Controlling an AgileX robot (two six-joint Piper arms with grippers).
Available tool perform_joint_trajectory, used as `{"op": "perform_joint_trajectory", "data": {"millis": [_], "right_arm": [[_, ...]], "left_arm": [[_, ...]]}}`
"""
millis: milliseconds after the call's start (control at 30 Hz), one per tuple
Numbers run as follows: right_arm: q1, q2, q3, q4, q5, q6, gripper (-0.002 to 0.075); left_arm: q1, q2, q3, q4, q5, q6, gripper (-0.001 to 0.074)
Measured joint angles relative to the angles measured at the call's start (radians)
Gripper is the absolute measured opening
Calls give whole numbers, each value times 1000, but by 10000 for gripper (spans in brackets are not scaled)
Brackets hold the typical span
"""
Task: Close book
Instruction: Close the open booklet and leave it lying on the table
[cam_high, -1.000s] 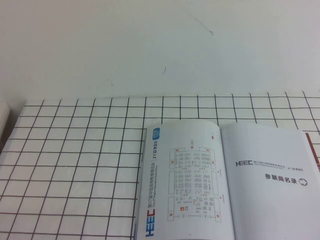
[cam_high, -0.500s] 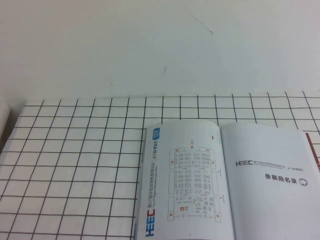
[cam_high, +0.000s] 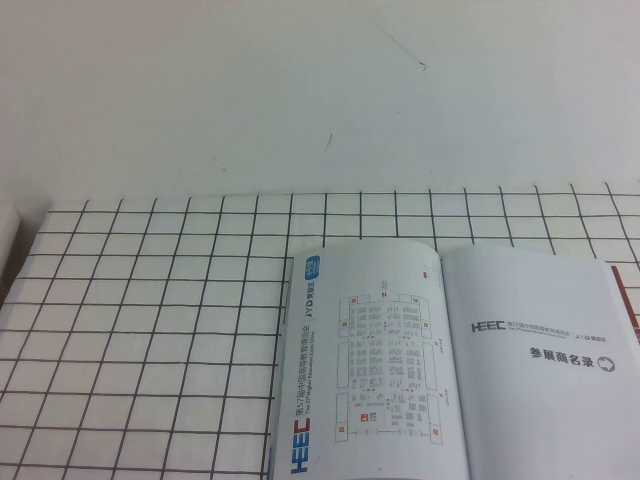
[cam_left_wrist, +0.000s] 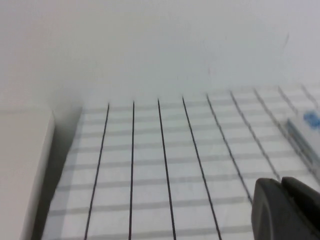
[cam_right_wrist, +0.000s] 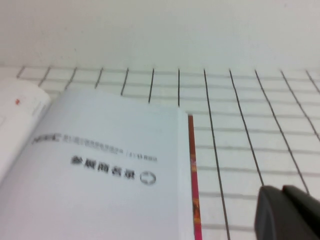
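The book (cam_high: 450, 360) lies wide open at the lower right of the high view, running off the bottom and right edges. Its spine runs roughly top to bottom, leaning a bit, and the right page's print is upright. It sits on the grid mat (cam_high: 150, 330). Looks like closing hasn't started. I'd guess the next move is catching one page's outer edge and swinging it over the spine. The right gripper (cam_right_wrist: 282, 189) hangs beside the book's red cover edge (cam_right_wrist: 192, 175), pinched closed and empty. The left gripper (cam_left_wrist: 282, 182) is over bare mat, likewise closed and empty.
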Motion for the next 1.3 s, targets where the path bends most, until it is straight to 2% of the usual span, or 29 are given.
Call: {"op": "perform_joint_trajectory", "data": {"millis": [200, 500, 633, 767, 833, 900, 967, 1033, 1200, 1300], "right_arm": [[0, 0, 0, 0, -293, 0, -3], [0, 0, 0, 3, -475, 17, -3], [0, 0, 0, 17, -703, 123, -3], [0, 0, 0, 39, -1016, 137, -3], [0, 0, -19, 60, -1074, 140, -3], [0, 0, -69, 73, -1084, 140, -3], [0, 0, -155, 78, -1070, 130, -3], [0, 0, -251, 82, -1025, 99, -3], [0, 24, -517, 79, -860, 37, -3], [0, 86, -643, 65, -719, 29, -3]], "left_arm": [[0, 0, 0, -32, -315, -2, -4], [0, 0, 0, -49, -416, -15, -4], [0, 0, 0, -86, -565, -232, -4], [0, 0, 0, -98, -857, -470, -4], [0, 0, 0, -103, -1039, -523, -4], [0, 0, -12, -111, -1149, -542, -4], [0, 0, -67, -113, -1154, -546, -4], [0, 0, -168, -100, -1076, -527, -4], [0, 0, -454, 8, -685, -403, -4], [0, -2, -595, 89, -531, -371, -4]]}}
